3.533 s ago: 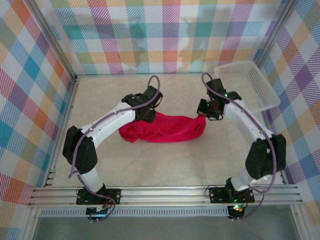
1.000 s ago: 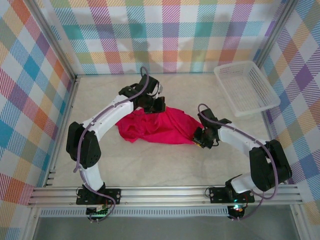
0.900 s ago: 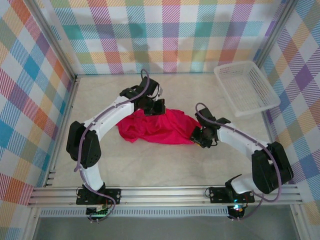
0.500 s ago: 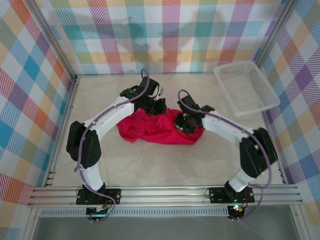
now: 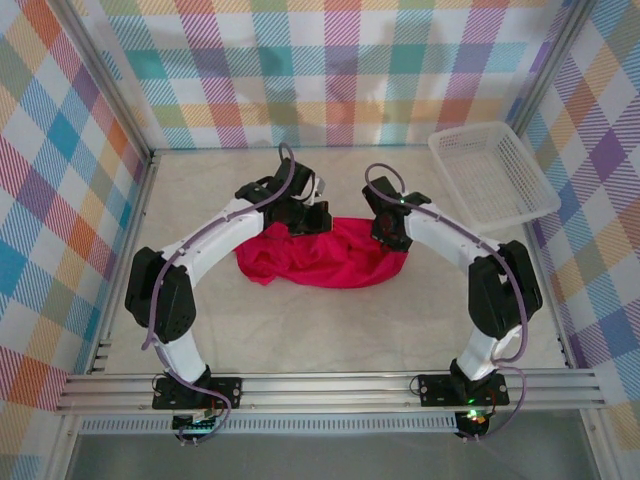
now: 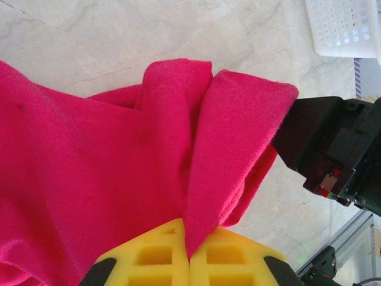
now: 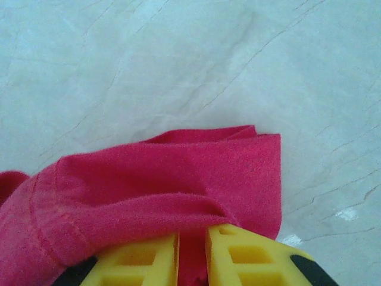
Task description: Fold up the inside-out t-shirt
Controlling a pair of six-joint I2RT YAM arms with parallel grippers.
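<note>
Fingers (image 6: 152, 259) on the left gripper (image 5: 308, 217) are clamping the inside-out t-shirt (image 5: 320, 260); the right gripper (image 5: 391, 231) is part open at it. It's lying bunched on the table (image 5: 330, 330), long axis running left-right, mostly nearside of both grippers.

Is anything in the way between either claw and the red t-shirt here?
Nothing visible. The left claw is shut on a fold of the t-shirt, and the right claw has cloth between its parted fingers. The white basket sits apart at the far right corner.
</note>
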